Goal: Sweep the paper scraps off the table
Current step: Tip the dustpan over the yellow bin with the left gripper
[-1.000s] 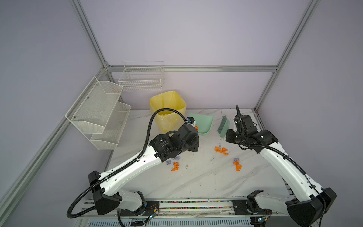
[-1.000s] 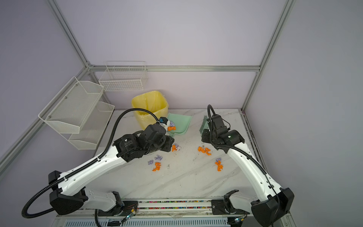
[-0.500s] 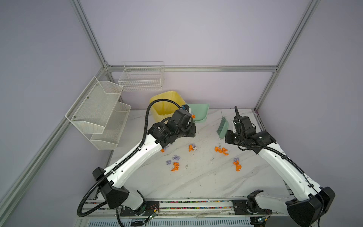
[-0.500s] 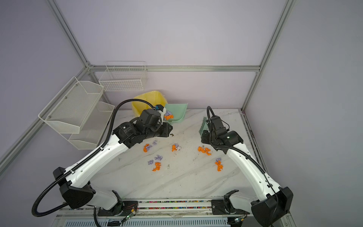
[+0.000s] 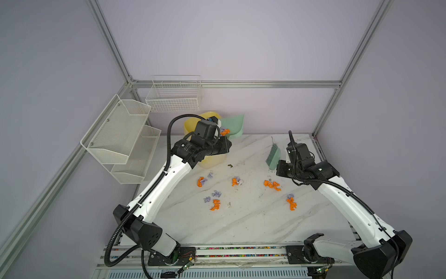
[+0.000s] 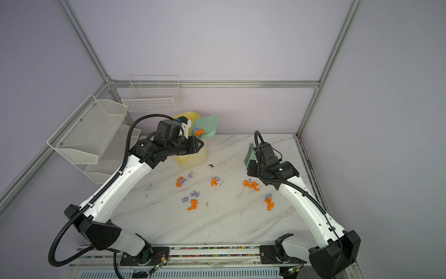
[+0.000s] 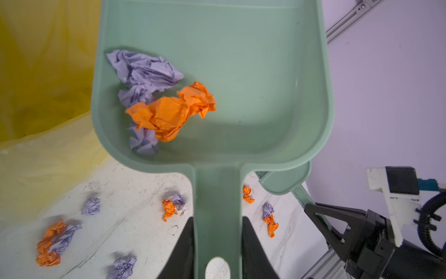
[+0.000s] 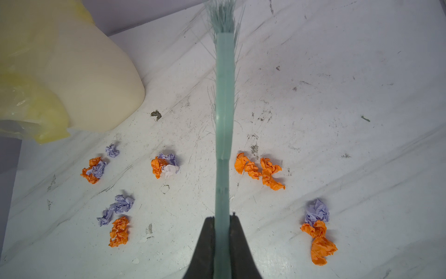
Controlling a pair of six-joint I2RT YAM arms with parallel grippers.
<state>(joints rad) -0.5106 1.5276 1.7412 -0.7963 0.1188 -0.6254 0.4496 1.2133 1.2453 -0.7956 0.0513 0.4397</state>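
My left gripper (image 7: pixel 218 232) is shut on the handle of the green dustpan (image 7: pixel 241 72), held raised beside the yellow-lined bin (image 5: pixel 214 160). Orange and lilac paper scraps (image 7: pixel 166 111) lie in the pan's corner nearest the bin. In both top views the pan (image 5: pixel 235 125) (image 6: pixel 210 126) sits at the back, tilted. My right gripper (image 8: pixel 222 224) is shut on the green brush (image 8: pixel 225 96), bristles pointing left, towards the bin. Several paper scraps lie on the table (image 5: pixel 253 224): wads (image 5: pixel 201 181), (image 5: pixel 237 181), (image 5: pixel 272 185) in a row, more nearer the front (image 5: pixel 214 204), (image 5: pixel 291 202).
White wire racks (image 5: pixel 120 135) hang on the left wall and a wire basket (image 5: pixel 175 97) on the back wall above the bin. A dark speck (image 5: pixel 229 165) lies by the bin. Aluminium posts frame the corners; a rail (image 5: pixel 241 250) runs along the front edge.
My left arm has lifted the dustpan off the table and carried it back and up beside the bin, uncovering scraps on the table. The right arm with the brush has barely moved.
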